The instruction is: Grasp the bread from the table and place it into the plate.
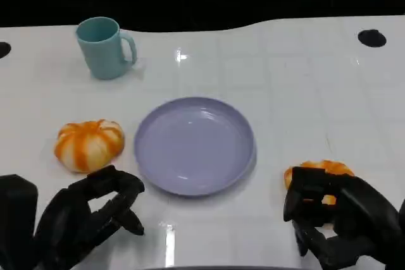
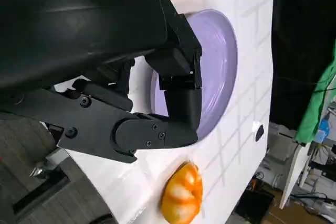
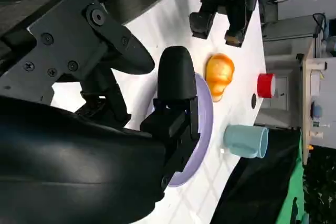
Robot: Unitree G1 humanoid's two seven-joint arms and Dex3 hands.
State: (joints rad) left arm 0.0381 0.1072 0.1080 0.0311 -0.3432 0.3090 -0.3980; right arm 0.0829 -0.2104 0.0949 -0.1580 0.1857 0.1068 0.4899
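Head view: right robot hand [image 1: 338,219] over bread [image 1: 319,172], grasp unclear; left robot hand [image 1: 88,216] released; teal mug [image 1: 104,47] beyond plate [image 1: 193,145].

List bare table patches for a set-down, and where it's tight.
Free: the wide stretch right of the plate up to the black disc; the strip between the teal cup and plate. Tight: the left hand near one bread roll; the right hand partly covers the other bread roll.

left robot hand [image 1: 88,216]: matte black, blocky segmented fingers, visible screws | right robot hand [image 1: 338,219]: same black, rounded shell
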